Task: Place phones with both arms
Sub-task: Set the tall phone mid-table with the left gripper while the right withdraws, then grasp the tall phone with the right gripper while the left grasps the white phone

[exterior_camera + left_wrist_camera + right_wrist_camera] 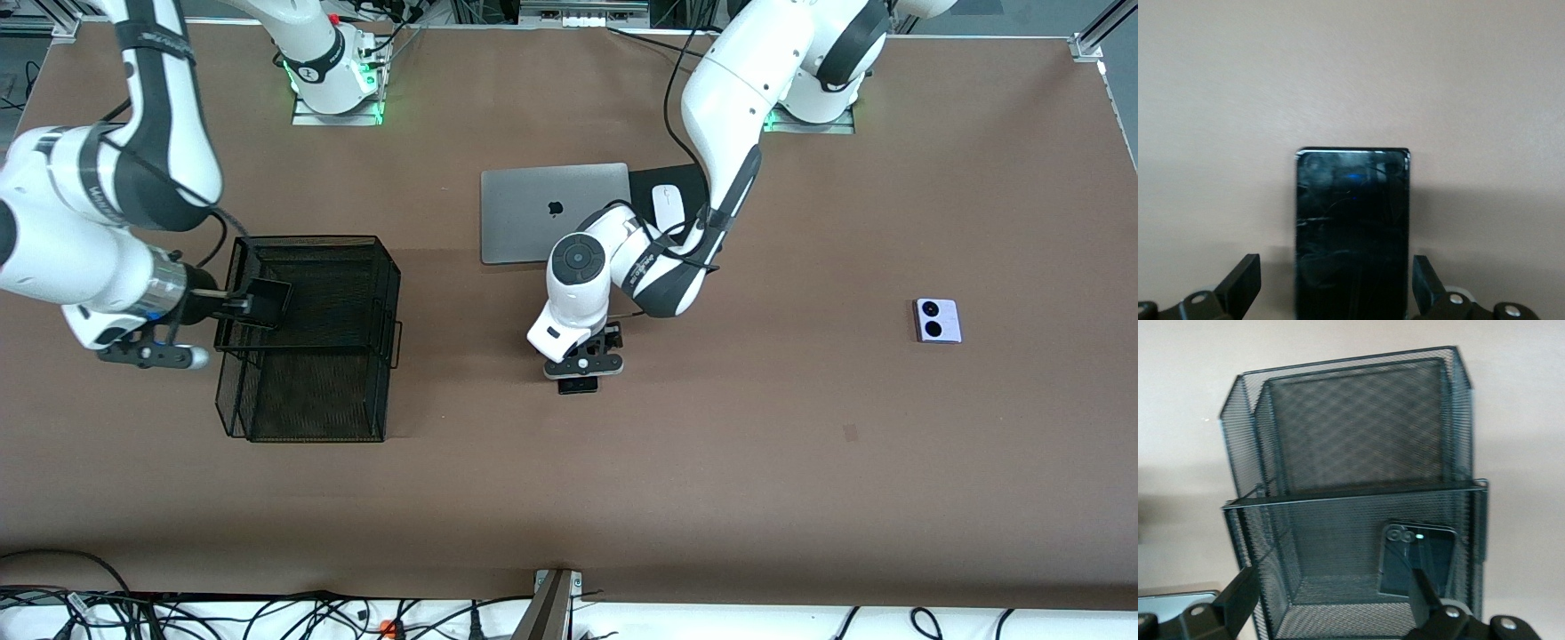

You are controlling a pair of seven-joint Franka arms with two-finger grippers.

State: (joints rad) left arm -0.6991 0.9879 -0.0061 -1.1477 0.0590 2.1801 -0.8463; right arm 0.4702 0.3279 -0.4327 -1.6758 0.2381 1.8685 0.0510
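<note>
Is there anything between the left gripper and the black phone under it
Nothing visible. The left gripper sits low over the black phone lying flat on the table, open, a finger at each side and bare table around it.

Even, bright overhead light covers the brown table (800, 444), and the mesh basket (311, 338) casts only a short, soft shadow beside itself. The left wrist view is soft, its black phone (1353, 233) showing faint scratches and a small bluish reflection.
</note>
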